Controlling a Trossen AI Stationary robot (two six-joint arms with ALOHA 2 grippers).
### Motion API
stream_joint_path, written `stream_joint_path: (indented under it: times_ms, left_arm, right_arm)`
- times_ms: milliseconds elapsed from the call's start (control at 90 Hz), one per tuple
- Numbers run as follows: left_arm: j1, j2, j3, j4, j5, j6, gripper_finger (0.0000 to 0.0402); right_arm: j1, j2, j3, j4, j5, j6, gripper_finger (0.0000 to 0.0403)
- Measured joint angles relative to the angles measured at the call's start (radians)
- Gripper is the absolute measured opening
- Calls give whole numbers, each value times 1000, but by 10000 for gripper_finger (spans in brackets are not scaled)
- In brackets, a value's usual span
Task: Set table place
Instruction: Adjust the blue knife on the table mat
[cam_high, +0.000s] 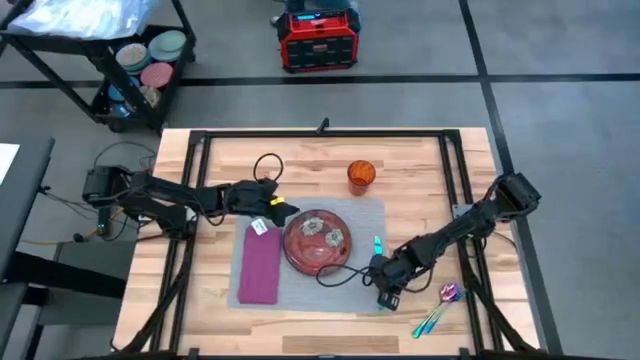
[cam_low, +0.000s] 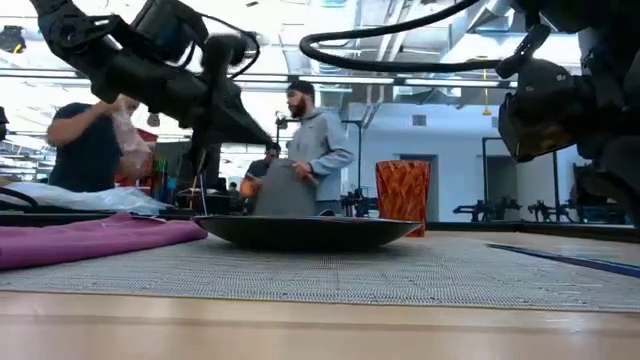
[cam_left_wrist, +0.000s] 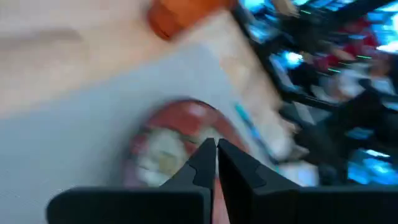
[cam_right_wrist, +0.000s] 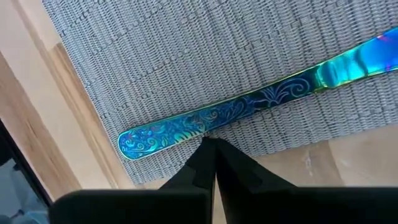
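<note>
**A:** Where are the two hands, and how do their fingers stand?

**B:** The right hand (cam_high: 385, 283) is low over the near right corner of the grey placemat (cam_high: 365, 225). In its wrist view the two dark fingers (cam_right_wrist: 208, 163) are pressed together with no gap, their tips just beside the handle of a piece of cutlery (cam_right_wrist: 249, 112); I cannot tell whether they touch it. The left hand (cam_high: 283, 212) hangs over the far left part of the placemat, beside the plate (cam_high: 316, 240). Its fingers (cam_left_wrist: 233, 165) are also closed together and hold nothing.

**A:** What do the things look and feel like?

**B:** The placemat is a wide rectangle of coarse woven fabric lying in the middle of the bench (cam_high: 420, 165), which is made of light wooden planks with a black metal frame. The cutlery handle is flat, shiny metal in iridescent blue-green, embossed with scrollwork, rounded at the end. The plate is round, shallow and red-brown with pale flower patterns. A purple cloth napkin (cam_high: 260, 265) lies folded long on the placemat's left part. An orange patterned cup (cam_high: 361, 175) stands at the placemat's far edge. More iridescent cutlery (cam_high: 440, 308) lies on bare wood, right of the placemat.
</note>
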Motion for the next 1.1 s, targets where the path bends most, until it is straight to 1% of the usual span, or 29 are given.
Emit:
stream_joint_path:
  times_ms: [56, 100, 167, 222, 289, 333, 378, 522, 733, 878, 1100]
  left_arm:
    - [-28, -24, 22, -78, 27, -6, 0]
    - [-47, -58, 39, -228, 6, 15, 0]
    - [-64, -100, 72, -501, -104, 22, 0]
    - [-65, -127, 96, -682, -193, 15, 0]
    - [-63, -153, 114, -839, -278, 13, 0]
    - [-59, -162, 117, -894, -321, 11, 0]
    - [-55, -165, 115, -919, -348, 12, 0]
    - [-50, -143, 88, -917, -388, 53, 0]
    - [-51, -44, 68, -942, -374, 64, 0]
    - [-51, 26, 70, -901, -375, 103, 0]
    - [-51, 114, 75, -858, -386, 109, 0]
  right_arm:
    - [-1, 0, 0, 0, 0, -2, 0]
    - [-1, 0, 0, 4, 1, -8, 0]
    - [-1, 0, 0, 5, 1, -13, 0]
    - [-1, 0, 0, 8, 2, -22, 0]
    - [-1, 0, 0, 8, 1, -31, 0]
    - [-2, 0, 0, 8, 2, -35, 0]
    - [-3, 0, 0, 8, 2, -41, 0]
    - [-6, 0, 0, 10, 1, -52, 0]
    - [-2, 0, -1, 13, 1, -47, 0]
    - [9, 0, -1, 15, 11, -24, 0]
    - [21, 0, 0, 13, 16, -7, 0]
